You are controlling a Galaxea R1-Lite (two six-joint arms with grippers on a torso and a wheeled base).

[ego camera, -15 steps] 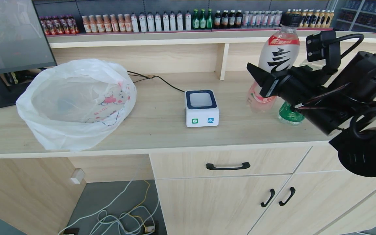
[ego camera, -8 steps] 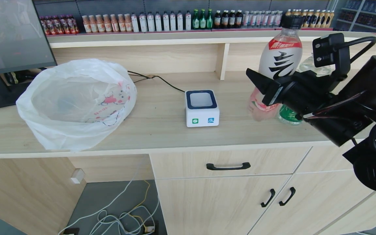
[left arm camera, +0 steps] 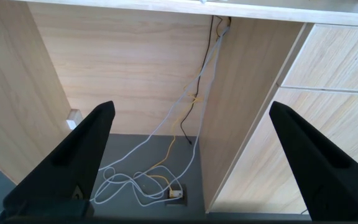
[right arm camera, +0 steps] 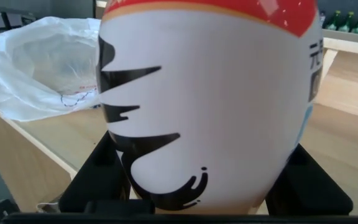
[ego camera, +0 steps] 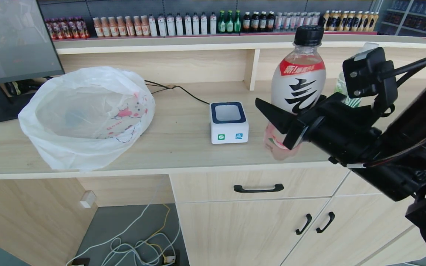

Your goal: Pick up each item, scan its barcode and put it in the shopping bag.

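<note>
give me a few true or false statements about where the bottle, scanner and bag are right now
1. The right gripper holds the bottle upright. True.
2. The bottle lies inside the bag. False: it is in the gripper, to the right of the scanner.
3. The scanner stands on the counter, between the bag and the bottle. True.
4. The left gripper is shut on a bottle. False: it is open and empty.

Scanner (low) between bottle and bag
</note>
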